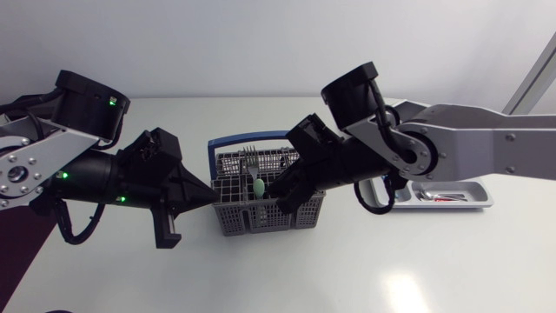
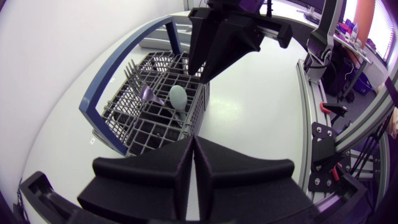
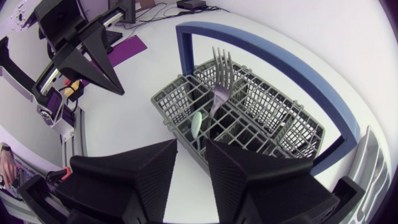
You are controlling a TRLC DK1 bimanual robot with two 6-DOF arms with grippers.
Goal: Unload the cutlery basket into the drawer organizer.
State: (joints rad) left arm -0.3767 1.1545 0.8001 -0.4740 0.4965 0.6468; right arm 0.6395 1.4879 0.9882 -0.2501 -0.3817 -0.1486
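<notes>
Centrally on the white table (image 1: 347, 269), a grey cutlery basket (image 1: 234, 222) with a blue handle (image 1: 248, 137) is seen standing upright, and it is flanked by both arms. The left arm (image 1: 87, 174) is brought in from the left side, and the left gripper (image 1: 207, 196) is held at the basket's left wall; in its own wrist view its fingers (image 2: 180, 168) are pressed together with only a thin seam between them, the tips just at the basket's near rim, and whether the rim is touched cannot be told. The right arm (image 1: 469, 139) is extended from the right side, and the right gripper (image 1: 276, 198) is hung over the basket's right half; its fingers (image 3: 155, 168) are shown apart in the right wrist view, with nothing clamped between them. The drawer organizer (image 1: 482, 198), a shallow pale tray, is placed close beside the basket on the table's right side, partly hidden under the right arm, and a few pieces of cutlery (image 1: 439, 196) are seen lying in it. Inside the basket a fork (image 1: 251, 162) is stood tines-up in a rear compartment, and a pale green spoon (image 1: 258, 185) is stood bowl-up in a compartment nearer the middle, just ahead of the right gripper's gap.
</notes>
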